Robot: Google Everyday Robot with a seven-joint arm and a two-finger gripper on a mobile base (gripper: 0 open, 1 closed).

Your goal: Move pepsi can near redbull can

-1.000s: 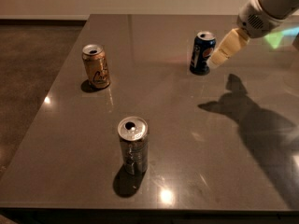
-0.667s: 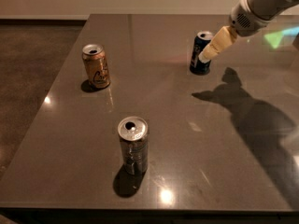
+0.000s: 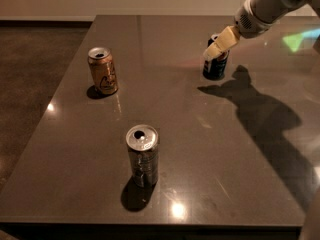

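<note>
The dark blue pepsi can [image 3: 215, 69] stands upright at the far right of the dark table [image 3: 180, 129]. My gripper [image 3: 218, 47] reaches in from the upper right and sits over the can's top, covering its upper part. I cannot tell whether it touches the can. The silver-grey redbull can [image 3: 142, 156] stands upright near the table's front edge, well to the left of and nearer than the pepsi can.
An orange-gold can [image 3: 102, 70] with a dark drawing stands at the far left of the table. The arm casts a long shadow [image 3: 270, 119] over the table's right side. Dark floor lies beyond the table's left edge.
My gripper has moved left, from beside the pepsi can's right side to over its top. The three cans have not moved.
</note>
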